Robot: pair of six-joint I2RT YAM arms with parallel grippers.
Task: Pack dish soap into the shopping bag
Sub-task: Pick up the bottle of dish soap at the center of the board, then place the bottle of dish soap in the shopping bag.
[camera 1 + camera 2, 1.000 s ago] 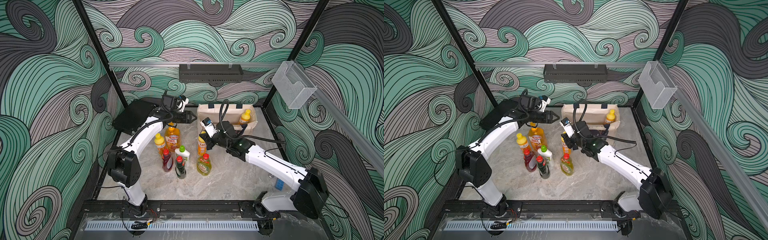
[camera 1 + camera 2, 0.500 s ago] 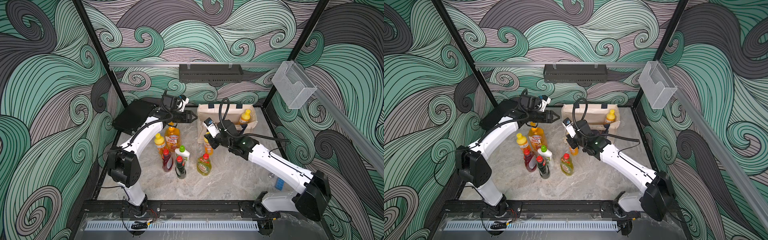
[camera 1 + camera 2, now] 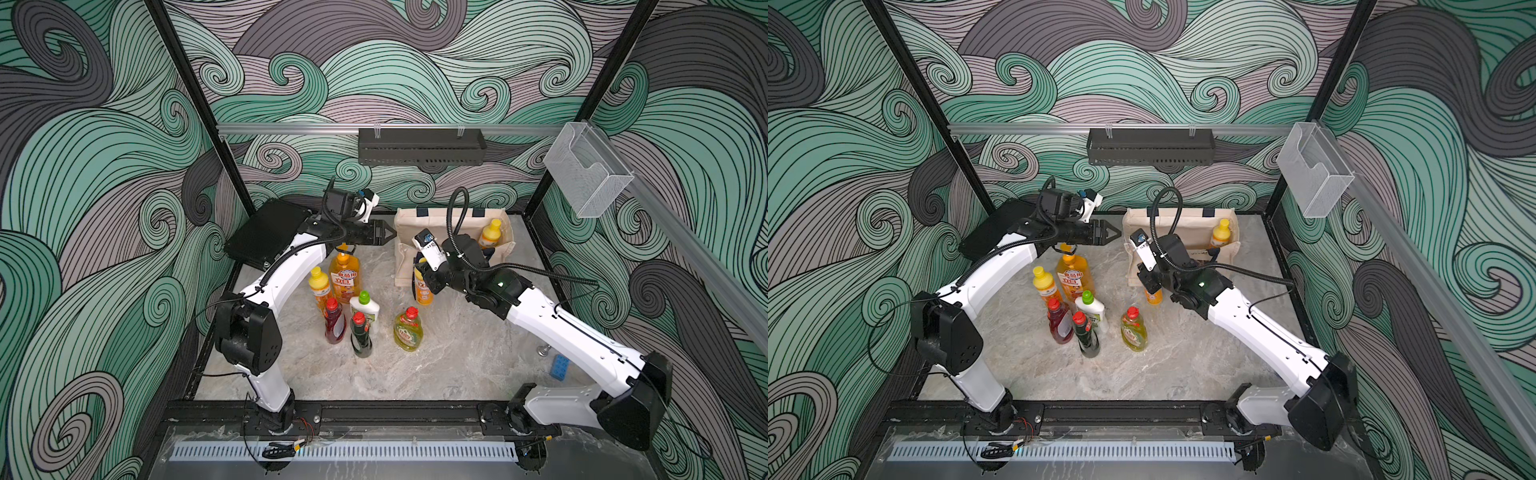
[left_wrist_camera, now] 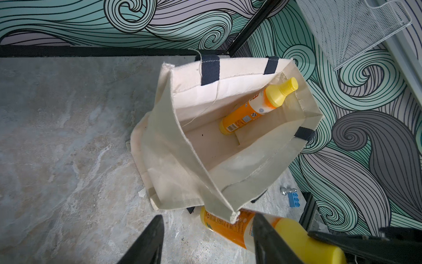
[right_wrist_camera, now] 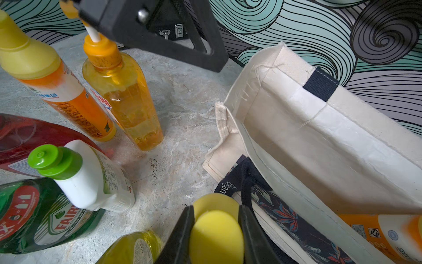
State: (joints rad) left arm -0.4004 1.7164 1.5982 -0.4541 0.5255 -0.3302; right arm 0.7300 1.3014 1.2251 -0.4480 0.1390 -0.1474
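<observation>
Orange plastic with a yellow cap accounts for three of the eight soap bottles. One orange bottle (image 4: 255, 107) leans inside the single canvas bag (image 3: 406, 226), its cap up against a corner. A second orange bottle (image 3: 319, 286) stands on the stone-patterned table (image 3: 436, 374). A third orange bottle (image 3: 423, 289) is outside the bag, just beside its near front corner. The other five are one of each kind, all upright in a loose cluster to the left of the bag: one amber pump bottle (image 3: 345, 276), one red bottle (image 3: 334, 322), one dark green bottle (image 3: 360, 334), one yellow bottle (image 3: 408, 330) with a red cap, and one white bottle (image 3: 365, 305) with a green cap. The bag stands open at the back of the table, cream with navy handles, so seven bottles are outside it. The right gripper (image 5: 216, 216) has its jaws pinched on the yellow cap of the third orange bottle, one finger (image 5: 185, 224) on each side of it. The left gripper (image 4: 208, 216) has its jaws standing partly apart with nothing between them. In both top views it hangs above the pump bottle's head, pointing toward the bag and just short of its left edge, touching neither. One black case (image 3: 266, 237) lies at the back left of the table.
</observation>
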